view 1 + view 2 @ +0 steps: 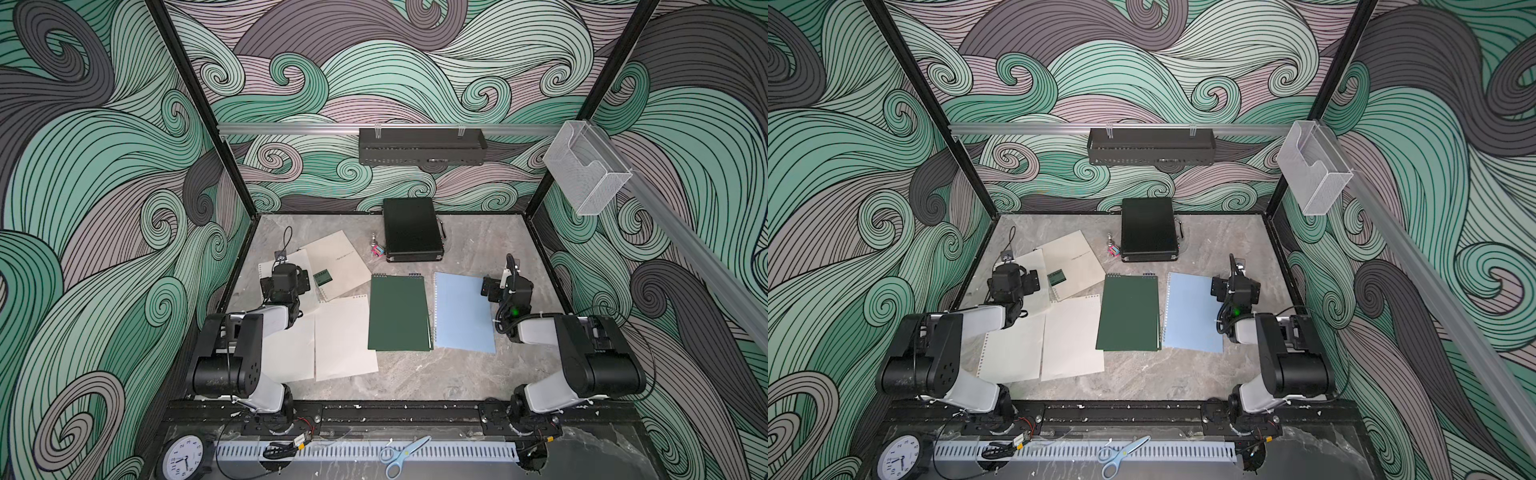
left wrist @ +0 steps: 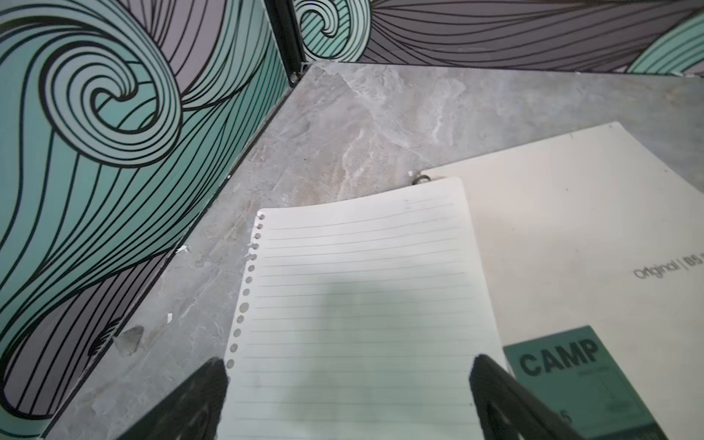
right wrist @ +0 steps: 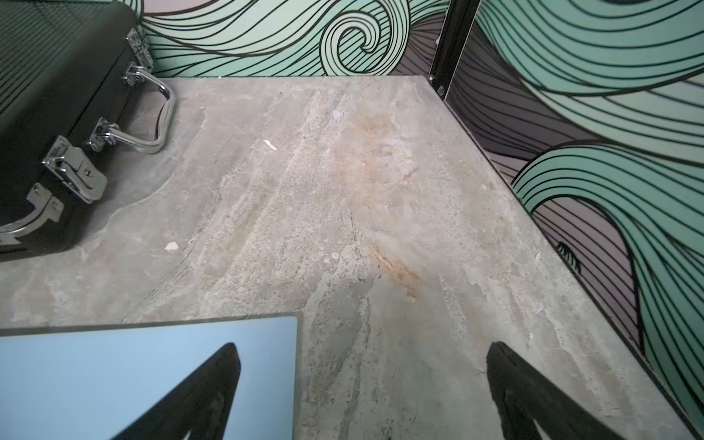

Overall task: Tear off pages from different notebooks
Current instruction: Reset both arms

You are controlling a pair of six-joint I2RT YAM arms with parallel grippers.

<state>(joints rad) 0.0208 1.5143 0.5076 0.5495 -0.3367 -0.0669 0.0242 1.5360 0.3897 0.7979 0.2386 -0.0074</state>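
Scissors (image 1: 405, 455) lie at six o'clock. At nine o'clock the left arm (image 1: 232, 345), elbow folded, holds the left gripper (image 2: 350, 360) wide and empty above loose pages (image 1: 345, 336) beside the beige notebook (image 1: 336, 262). Green notebook (image 1: 399, 311) and blue notebook (image 1: 463, 311) lie central. At three o'clock, right gripper (image 3: 362, 346) hovers wide, empty.

On the table (image 1: 436, 374), bare stone lies open at 6 o'clock of centre. The black hard case (image 1: 409, 235) blocks 12 o'clock. Loose pages (image 1: 345, 336) cover 9 o'clock, the light blue notebook (image 1: 463, 311) 3 o'clock, the dark green notebook (image 1: 399, 311) the centre.
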